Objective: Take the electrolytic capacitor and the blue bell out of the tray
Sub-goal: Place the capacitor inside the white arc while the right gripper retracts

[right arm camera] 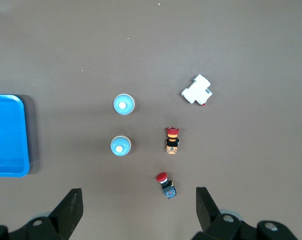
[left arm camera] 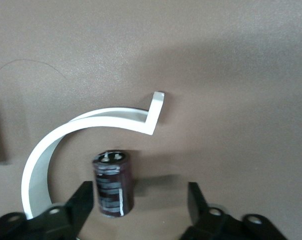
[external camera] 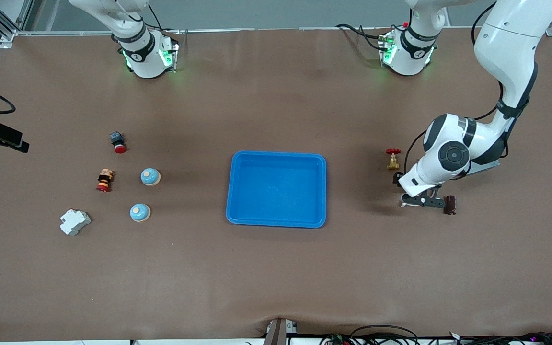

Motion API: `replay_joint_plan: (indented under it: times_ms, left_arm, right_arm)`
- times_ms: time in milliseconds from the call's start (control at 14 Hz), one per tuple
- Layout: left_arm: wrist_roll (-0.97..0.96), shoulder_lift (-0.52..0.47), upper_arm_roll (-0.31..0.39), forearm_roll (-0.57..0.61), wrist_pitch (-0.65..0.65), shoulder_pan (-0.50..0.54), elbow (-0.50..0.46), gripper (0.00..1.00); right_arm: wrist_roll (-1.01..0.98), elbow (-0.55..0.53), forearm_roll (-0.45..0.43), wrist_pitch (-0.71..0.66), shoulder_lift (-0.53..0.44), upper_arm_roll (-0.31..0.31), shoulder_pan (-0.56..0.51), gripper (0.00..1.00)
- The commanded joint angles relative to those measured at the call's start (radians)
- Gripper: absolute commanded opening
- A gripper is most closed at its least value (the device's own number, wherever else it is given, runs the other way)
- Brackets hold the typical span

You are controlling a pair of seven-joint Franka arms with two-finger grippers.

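Tray [external camera: 277, 189]: holds nothing, mid-table.
Capacitor [external camera: 450, 204]: on the table, well away from the tray toward the left arm's end, just beside a white curved strip [left arm camera: 66, 140].
Left gripper [external camera: 430, 200]: low over the capacitor, fingers spread, grasping nothing; capacitor stands free between them.
Blue bells [external camera: 150, 177] [external camera: 139, 212]: both on the table, away from the tray toward the right arm's end.
Right gripper [right arm camera: 139, 210]: waits, fingers apart, unloaded, high over the bells.
Progress: judged complete; only the arm's retreat is left.

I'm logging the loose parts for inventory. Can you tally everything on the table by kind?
Blue bells: 2
Red-capped push buttons: 2
White breaker block: 1
Red-handled brass valve: 1
Electrolytic capacitor: 1
Blue tray: 1
White curved strip: 1
Total: 9
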Motion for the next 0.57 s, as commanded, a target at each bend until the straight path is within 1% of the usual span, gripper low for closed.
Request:
replay_joint_plan:
  times_ms: [0,143,356,499]
  left_arm:
    - [-0.004,-0.03,-0.009,0.025,-0.008,0.014,0.001,1.0]
    - [0.004,-0.058,-0.011,0.009,-0.049,0.015,0.016,1.0]
    - [0.009,-0.064,-0.012,-0.033,-0.192,0.015,0.1,1.0]
    - [0.028,-0.104,-0.014,-0.088,-0.327,0.017,0.162,1.0]
  right_arm:
    - [0.009,-0.007,0.012,-0.011,-0.017,0.01,-0.015,1.0]
    - [0.006,-0.007,0.012,-0.011,-0.017,0.01,-0.015,1.0]
    - [0.001,-0.005,-0.003,-0.011,-0.017,0.011,-0.015,1.0]
    - [-0.001,-0.005,-0.004,-0.009,-0.027,0.01,-0.015,1.0]
